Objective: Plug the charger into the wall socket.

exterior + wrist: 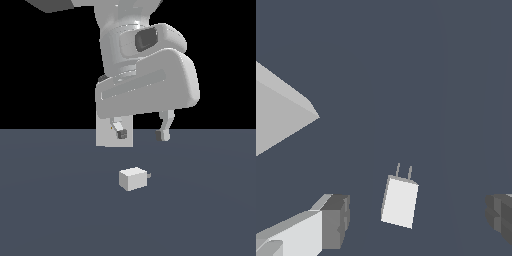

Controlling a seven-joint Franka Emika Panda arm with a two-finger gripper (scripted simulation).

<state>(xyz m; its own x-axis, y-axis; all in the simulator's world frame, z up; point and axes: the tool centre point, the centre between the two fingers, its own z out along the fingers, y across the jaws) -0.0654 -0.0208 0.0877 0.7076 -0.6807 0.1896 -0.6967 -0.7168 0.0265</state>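
Observation:
The charger (133,179) is a small white box lying on the dark floor, its short prongs pointing toward the exterior view's right. In the wrist view the charger (400,200) shows two thin prongs on one end. My gripper (142,134) hangs open above it, nothing between its fingers (336,220). The wall socket (106,135) is an upright white plate behind my gripper, partly hidden by one finger. In the wrist view the wall socket (281,112) appears as a pale wedge at the edge.
The dark grey floor (200,210) spreads around the charger. The arm's large white body (145,75) fills the upper part of the exterior view.

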